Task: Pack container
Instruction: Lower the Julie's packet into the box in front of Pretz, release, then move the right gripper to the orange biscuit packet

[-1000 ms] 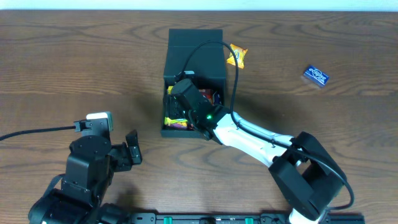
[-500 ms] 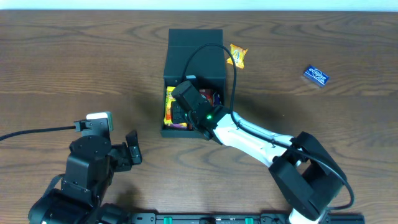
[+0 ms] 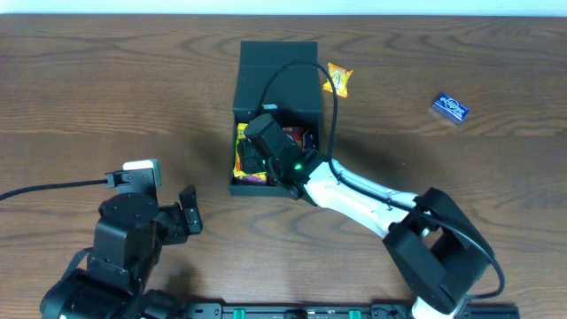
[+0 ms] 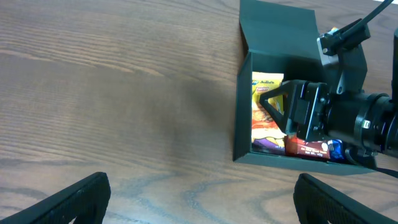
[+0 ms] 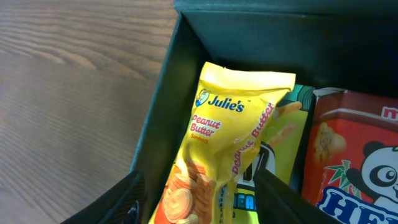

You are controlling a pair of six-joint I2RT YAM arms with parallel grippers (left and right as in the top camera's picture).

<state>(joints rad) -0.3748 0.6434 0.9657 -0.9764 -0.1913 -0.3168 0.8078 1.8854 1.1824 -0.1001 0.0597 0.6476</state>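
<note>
Broadly, the wooden table [image 3: 106, 89] takes up every view. On it stands the container [image 3: 275, 58], a matte black square box directly beneath the right gripper [image 5: 199, 180] and well ahead of the left gripper [image 4: 200, 183]. Its flap lid is folded back flat on the side farthest from both grippers.

The right arm [image 3: 354, 190], white with black joints, reaches from the near table edge over the open box. The left arm [image 3: 124, 239] is folded low at the near left, well apart from the box.

The right gripper's fingers [image 5: 134, 196] are spread wide just inside the box, against its left wall, and grip nothing. The left gripper's fingers [image 4: 68, 199] are also spread wide, over bare wood.

Between the right gripper's fingers lies a yellow Julie's peanut butter packet [image 5: 230, 118], resting along the box's left inner wall; from these views I cannot tell whether either finger touches it. Just to the right of that gripper, also inside the box, sits a red packet with a panda [image 5: 354, 162].

Beyond the right gripper, outside the box and just beside its open lid, lies a small orange-yellow packet [image 3: 337, 79]. Far off to the gripper's right, a small blue packet [image 3: 450, 107] lies alone on the wood.
</note>
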